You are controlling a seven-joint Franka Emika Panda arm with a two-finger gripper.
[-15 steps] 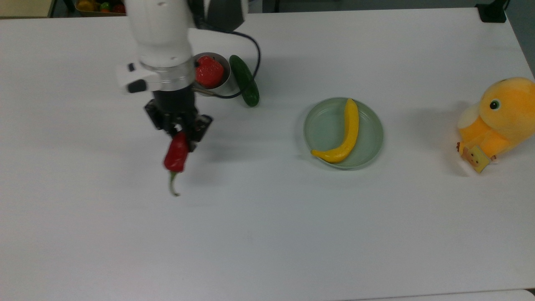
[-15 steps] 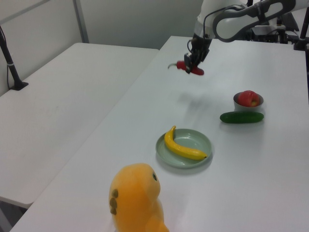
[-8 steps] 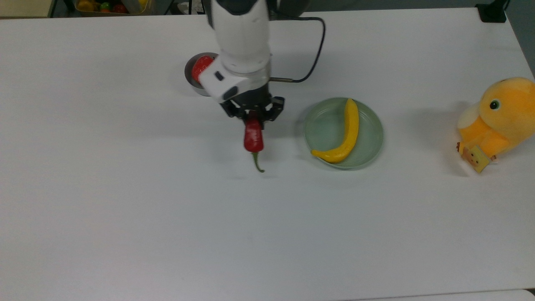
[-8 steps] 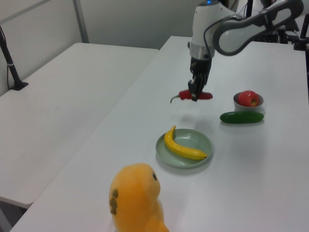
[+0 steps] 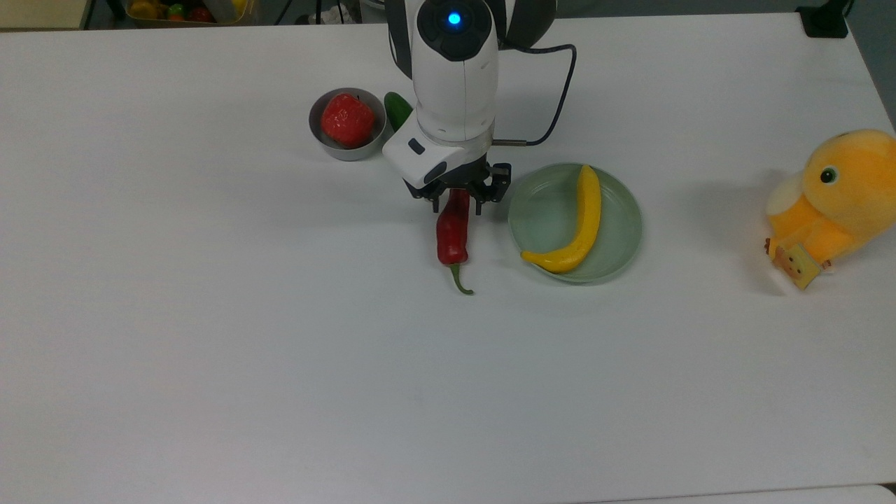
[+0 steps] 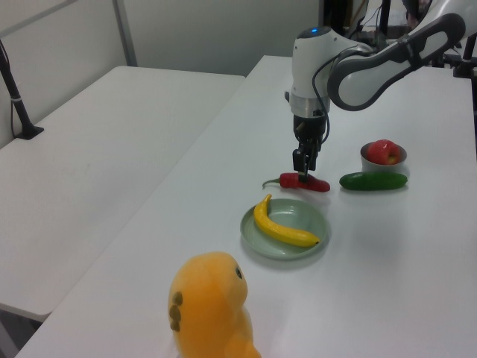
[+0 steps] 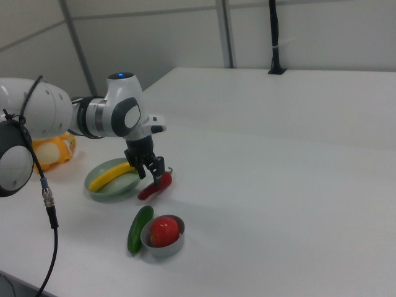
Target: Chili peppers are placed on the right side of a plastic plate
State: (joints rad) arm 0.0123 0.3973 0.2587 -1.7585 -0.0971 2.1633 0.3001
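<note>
- In the top view we see the pincer [image 5: 458, 199] pointing down over the white worktop [image 5: 210, 350], opening over the upper end of the chili pepper [image 5: 453, 231]. The dark-red pepper stretches toward the top view's bottom, its green stem curling at the low end. It lies just beside the plastic plate [image 5: 546, 210], on the top view's left of it and outside the rim.
- A banana [image 5: 581, 224] lies on the plate. A small gray bowl [image 5: 318, 136] holding a round red fruit [image 5: 346, 120] stands well apart at the top view's upper left, with a cucumber [image 5: 397, 108] beside it, partly behind the arm. An orange plush duck [image 5: 833, 196] sits at the top view's far right.
- In the left view we see the pincer [image 6: 303, 173] letting go of the chili pepper [image 6: 317, 183], which rests on the worktop. The pepper is just beyond the plastic plate [image 6: 305, 216], with the cucumber [image 6: 373, 180] on the left view's right.
- In the right view we see the pincer [image 7: 156, 173] letting go of the chili pepper [image 7: 153, 187], which slants just beside the plastic plate [image 7: 114, 189] on the right view's right, between the plate and the gray bowl [image 7: 162, 247].
</note>
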